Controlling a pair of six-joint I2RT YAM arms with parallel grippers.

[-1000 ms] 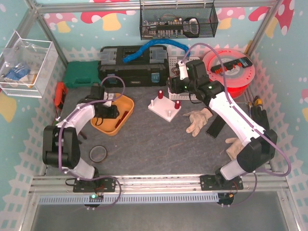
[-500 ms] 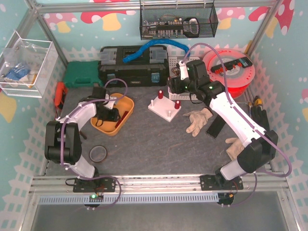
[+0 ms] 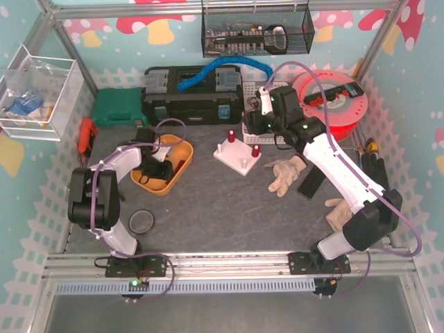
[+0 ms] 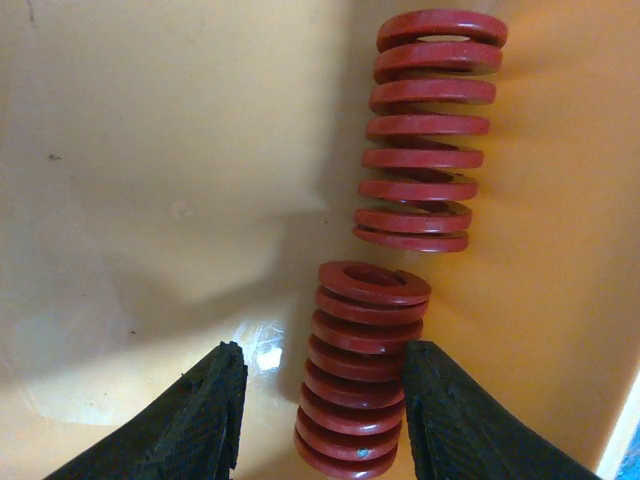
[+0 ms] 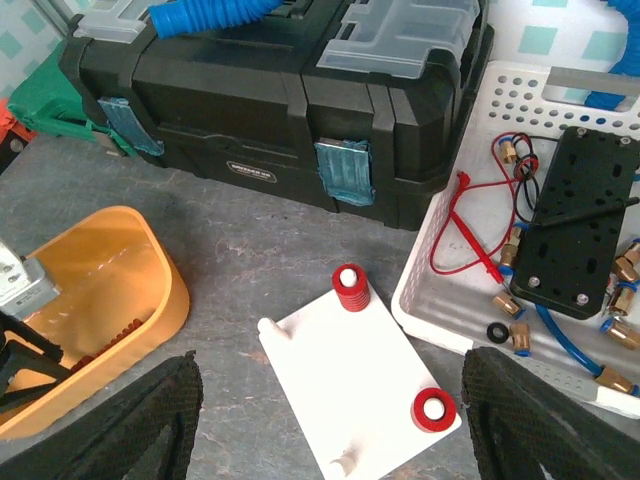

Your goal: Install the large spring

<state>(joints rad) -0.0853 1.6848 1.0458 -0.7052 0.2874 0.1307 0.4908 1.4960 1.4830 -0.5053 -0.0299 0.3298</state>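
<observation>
Left pincer [image 4: 322, 348]: spread, fingers either side of a red spring [image 4: 362, 380] lying in orange tray [image 4: 150, 150]
Left arm [image 3: 114, 166]: stretched forward, wrist dipped into tray
Right pincer [image 5: 332, 365]: spread wide, above white peg board [image 5: 370, 400]

Two springs [image 4: 365, 370] in bin [image 4: 150, 150], plate [image 3: 239, 158] right

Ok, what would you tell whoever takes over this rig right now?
Left gripper: open, down in the orange bin, jaws either side of the nearer red spring; a wider spring lies beyond it.
Right gripper: open, empty, raised, facing the white peg board.
Done: two pegs carry fitted springs.
To do: two bare pegs; no spring lifted yet.
</observation>
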